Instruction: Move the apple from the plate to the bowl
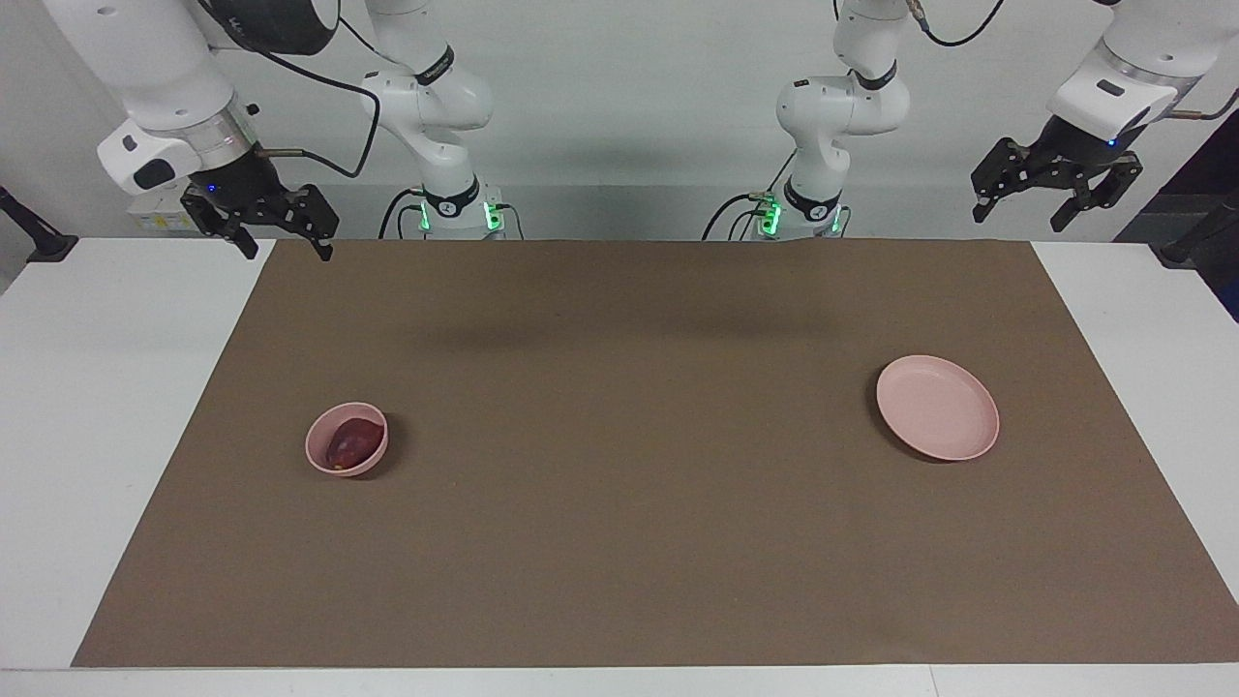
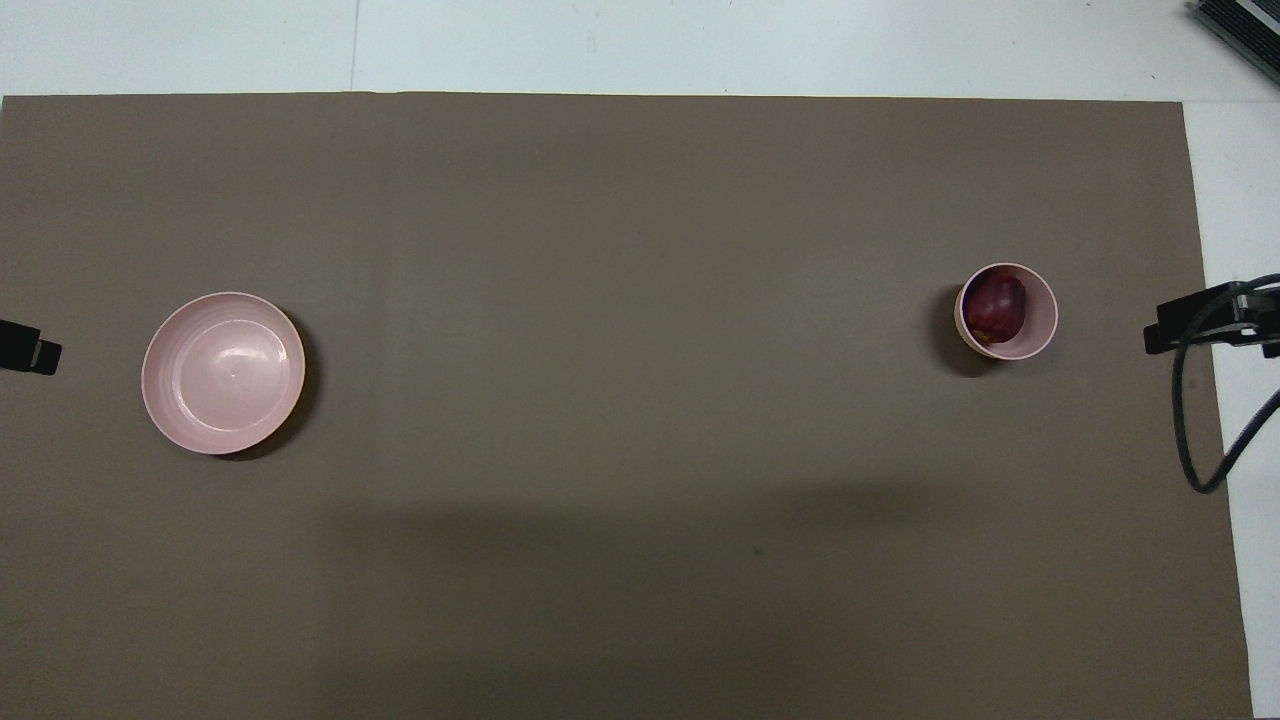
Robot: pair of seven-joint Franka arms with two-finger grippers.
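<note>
While I watch, nothing but bare brown mat lies between the bowl and the plate, which sit well apart at opposite ends. I see the apple resting in the bowl, plate bare. My right gripper hangs open over the mat's end edge; my left gripper waits open, raised off the table's end.
</note>
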